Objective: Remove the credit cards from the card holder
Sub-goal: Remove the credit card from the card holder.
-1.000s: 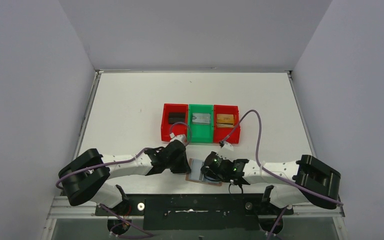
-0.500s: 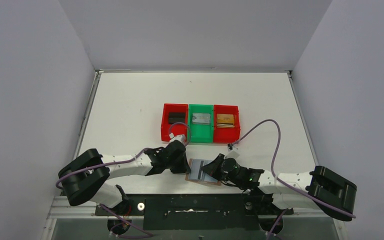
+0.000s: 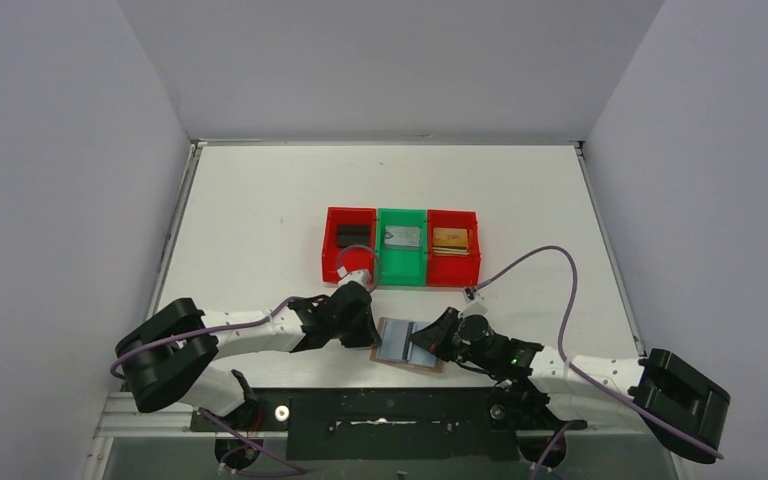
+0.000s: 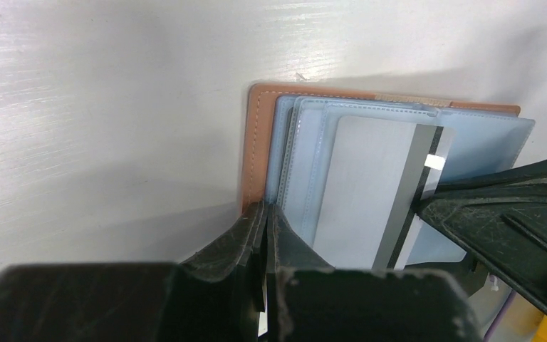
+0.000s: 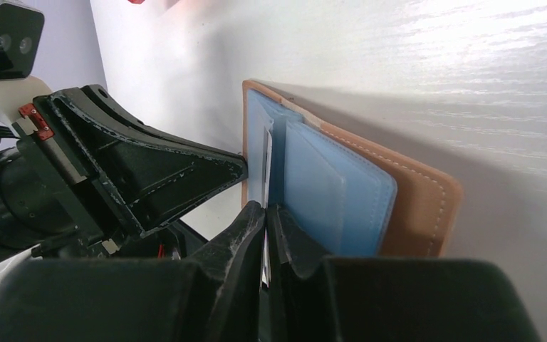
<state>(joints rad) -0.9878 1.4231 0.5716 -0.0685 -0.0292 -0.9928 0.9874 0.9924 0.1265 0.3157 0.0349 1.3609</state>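
Observation:
The tan card holder point(image 3: 392, 341) lies open on the table near the front edge, blue-grey lining up. My left gripper point(image 3: 371, 335) is shut on its left edge; in the left wrist view the gripper point(image 4: 265, 211) pinches the holder point(image 4: 258, 135) at its tan edge and lining. A silver-grey credit card point(image 4: 367, 189) with a dark stripe sticks partway out of a slot. My right gripper point(image 3: 429, 341) is shut on that card's edge; the right wrist view shows the gripper point(image 5: 265, 209), the card point(image 5: 267, 153) edge-on and the holder point(image 5: 417, 206).
Three joined bins stand behind the holder: a red bin point(image 3: 332, 262) with a black card point(image 3: 351, 235), a green bin point(image 3: 402, 270) with a silver card point(image 3: 402, 237), a red bin point(image 3: 474, 262) with a gold card point(image 3: 451, 238). White walls ring the table.
The right arm has swung its elbow out to the right and turned its gripper to point left at the holder. The left arm and the holder have stayed put.

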